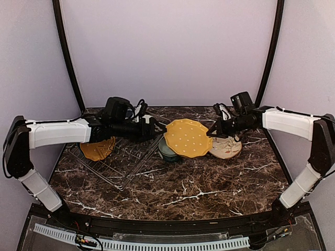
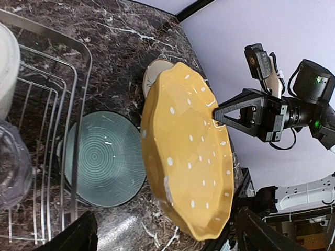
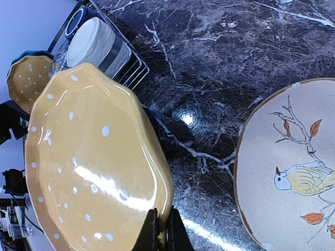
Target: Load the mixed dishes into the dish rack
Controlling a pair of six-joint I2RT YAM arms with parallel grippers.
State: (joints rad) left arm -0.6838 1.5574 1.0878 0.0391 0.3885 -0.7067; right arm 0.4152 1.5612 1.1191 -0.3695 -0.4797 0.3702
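Held clear of the table and tilted up on edge over the middle: mustard-yellow scalloped ceramic plate with white dots (image 1: pixel 187 137), pinched at its right rim in the narrow, closed jaws of the right gripper (image 3: pixel 159 230). Facing it from the left, just beside its left rim: left gripper (image 1: pixel 159 129), jaws spread wide and holding nothing. By the look of it a handover in the making, the plate not yet taken. Beneath the plate and slightly to its left, resting on the dark marble-patterned tabletop (image 1: pixel 209 193) just outside the rack's right rim: pale-teal ribbed bowl (image 2: pixel 102 157). To the right, lying flat on the table: cream round plate painted with a bird and orange leaves (image 3: pixel 293 172). At the left: flat silver wire dish rack (image 1: pixel 125 167), loaded with a cream mug (image 3: pixel 97 44), a dark blue mug (image 3: pixel 77 18) and a clear ribbed glass (image 2: pixel 13 162), plus a second yellow dotted plate with a dark teal plate behind it at its far-left part, seemingly standing on edge in the wires. Judged from that, a little past halfway: five pieces racked, one in the air, two on the table. Left to do: bring the mustard plate over to the rack and set it down, then fetch the bowl and the bird plate.
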